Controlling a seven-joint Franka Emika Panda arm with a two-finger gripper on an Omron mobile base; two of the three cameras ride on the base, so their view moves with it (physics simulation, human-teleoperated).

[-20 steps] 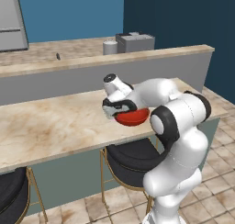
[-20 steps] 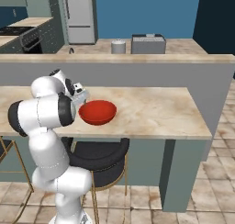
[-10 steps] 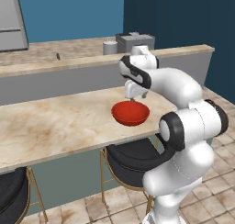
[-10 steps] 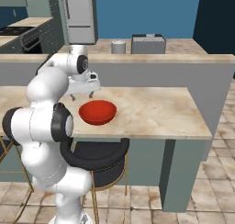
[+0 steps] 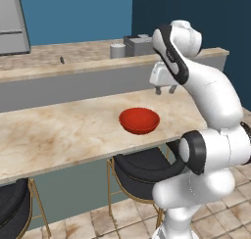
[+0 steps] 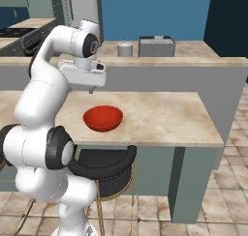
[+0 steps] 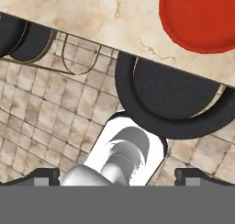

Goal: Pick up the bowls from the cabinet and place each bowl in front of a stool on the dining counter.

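I take the red bowl (image 5: 139, 120) as my landmark. It sits upright on the dining counter (image 5: 59, 130), close to the counter's near edge, and nothing touches it. From the right base camera I see the same bowl (image 6: 102, 118) on the marble top (image 6: 160, 119), with a bare stretch of marble between it and the counter's right end. My gripper (image 5: 165, 90) hangs in the air higher than the bowl and on my side of it, a little to its right from the left base camera, well clear of the rim and holding nothing. In the right base camera the gripper (image 6: 90, 91) points down high up, short of the bowl on its near side. The two finger tips sit at the far corners of the hand camera's lower edge, so I read the fingers as spread wide apart, with nothing between them. Directly below the bowl, tucked under the counter's overhang, stands a stool (image 5: 142, 169) with a black padded seat on thin gold legs; the hand camera shows that seat (image 7: 174, 103) just past the counter edge from the bowl (image 7: 202, 19). A second stool (image 5: 12, 211) stands well to the left of the bowl along the same counter. Behind the bowl, on the higher counter at the back, I see a small grey canister (image 6: 125, 49) beside a grey toaster (image 6: 156, 46).
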